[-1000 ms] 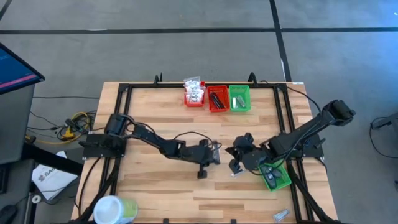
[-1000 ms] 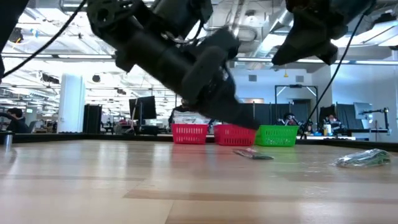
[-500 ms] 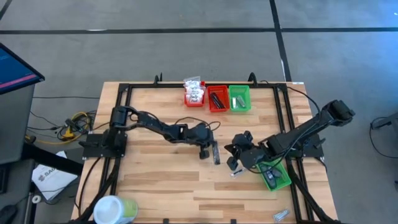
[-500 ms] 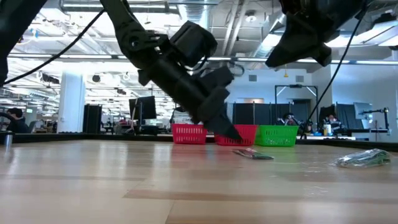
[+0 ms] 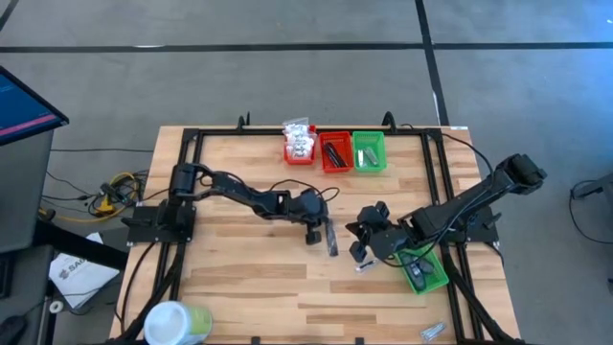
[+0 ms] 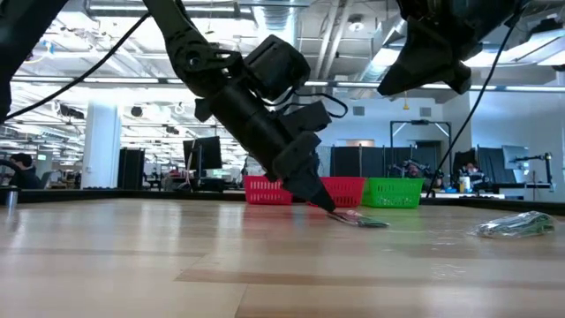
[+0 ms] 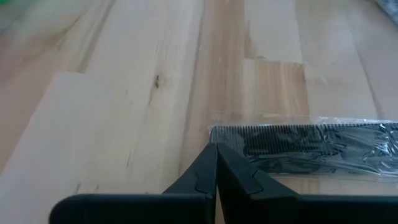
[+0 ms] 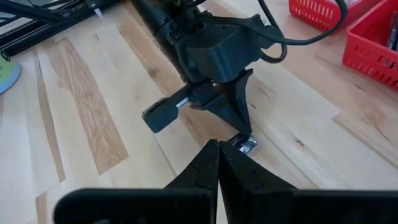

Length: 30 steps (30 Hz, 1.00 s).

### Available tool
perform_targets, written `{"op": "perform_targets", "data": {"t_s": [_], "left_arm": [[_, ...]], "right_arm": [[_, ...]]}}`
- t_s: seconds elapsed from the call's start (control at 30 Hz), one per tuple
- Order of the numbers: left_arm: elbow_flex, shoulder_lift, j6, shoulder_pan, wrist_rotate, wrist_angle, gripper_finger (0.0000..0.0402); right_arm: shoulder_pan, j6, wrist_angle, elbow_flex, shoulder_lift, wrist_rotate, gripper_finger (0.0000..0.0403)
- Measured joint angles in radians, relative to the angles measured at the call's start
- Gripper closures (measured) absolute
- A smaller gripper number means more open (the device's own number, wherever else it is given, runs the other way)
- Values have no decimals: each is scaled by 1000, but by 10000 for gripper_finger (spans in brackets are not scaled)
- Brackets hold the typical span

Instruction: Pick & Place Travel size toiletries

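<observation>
where crinkly plastic wraps: toothed comb [image 7: 311, 146]

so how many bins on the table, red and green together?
4. Three sit in a row at the table's far edge: red bin with white packets, second red bin, green bin. Another green bin lies under the right arm, partly hidden.
</observation>
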<state>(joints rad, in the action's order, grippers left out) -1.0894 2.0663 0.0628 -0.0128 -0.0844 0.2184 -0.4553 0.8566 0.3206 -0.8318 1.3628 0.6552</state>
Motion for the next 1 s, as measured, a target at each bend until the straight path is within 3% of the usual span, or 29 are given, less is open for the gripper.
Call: {"op": "perform_targets", "data": {"t_s": [0.1,0.17,0.23,0.47,0.8,1.0], "left_arm": [[0,-3,29,21,-68,-41,401],[0,-3,56,36,-112,-62,401],[0,-4,98,53,-135,-74,401],[29,-2,257,128,-254,-76,401],[50,-2,312,164,-300,-64,401],[55,-2,312,162,-293,-54,401]], "right_arm": [[0,6,0,0,0,-24,402],[9,-4,-13,0,21,-110,402],[17,-16,-20,1,63,-188,402],[41,-56,-124,-22,271,-285,402],[72,-104,-139,-132,429,-455,403],[64,-107,-144,-151,453,-476,403]]}}
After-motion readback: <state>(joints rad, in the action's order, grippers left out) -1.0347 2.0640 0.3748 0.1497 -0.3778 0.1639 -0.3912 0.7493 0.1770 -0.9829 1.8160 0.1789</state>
